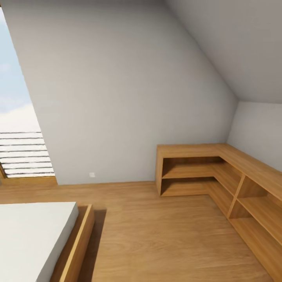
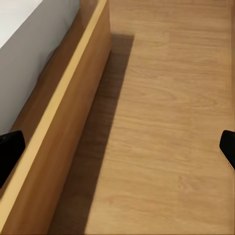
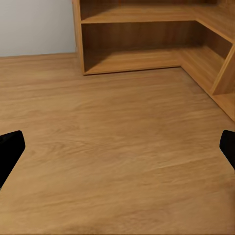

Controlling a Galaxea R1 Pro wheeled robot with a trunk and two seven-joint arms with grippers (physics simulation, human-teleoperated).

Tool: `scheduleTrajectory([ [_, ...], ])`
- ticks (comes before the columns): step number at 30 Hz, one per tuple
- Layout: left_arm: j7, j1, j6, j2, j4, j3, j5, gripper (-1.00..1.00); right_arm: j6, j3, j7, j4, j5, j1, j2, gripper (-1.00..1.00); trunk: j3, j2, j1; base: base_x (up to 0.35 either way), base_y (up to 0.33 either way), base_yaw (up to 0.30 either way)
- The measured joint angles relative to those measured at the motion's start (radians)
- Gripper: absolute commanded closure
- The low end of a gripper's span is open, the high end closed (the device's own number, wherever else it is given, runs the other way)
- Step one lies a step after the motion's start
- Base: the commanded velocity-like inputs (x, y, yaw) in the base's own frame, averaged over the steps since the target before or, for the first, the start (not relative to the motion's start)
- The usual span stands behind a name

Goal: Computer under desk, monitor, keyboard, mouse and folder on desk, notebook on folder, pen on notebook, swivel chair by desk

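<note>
An attic bedroom corner: the bed [image 1: 39, 235] at seven o'clock, an L-shaped wooden shelf [image 1: 219, 176] at three o'clock, both the left gripper [image 2: 117, 147] and right gripper [image 3: 117, 152] spread wide and empty over bare floor [image 1: 156, 235], likely because the robot is travelling toward the desk.

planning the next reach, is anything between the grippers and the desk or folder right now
Can't say: no desk or folder is visible. The head view shows a bed, a corner shelf unit and wood floor. Both the left gripper and right gripper are open over floor.
</note>
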Motion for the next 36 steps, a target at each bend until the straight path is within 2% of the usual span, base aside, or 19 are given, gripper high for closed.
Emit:
scheduleTrajectory([
  [36, 0.003, 0.000, 0.001, 0.000, 0.000, 0.000, 0.000, -1.00, 0.000, 0.000, 0.000, 0.000, 0.000, 0.000, 0.000, -1.00, 0.046, 0.000, 0.000, 0.329, 0.002, -0.102],
])
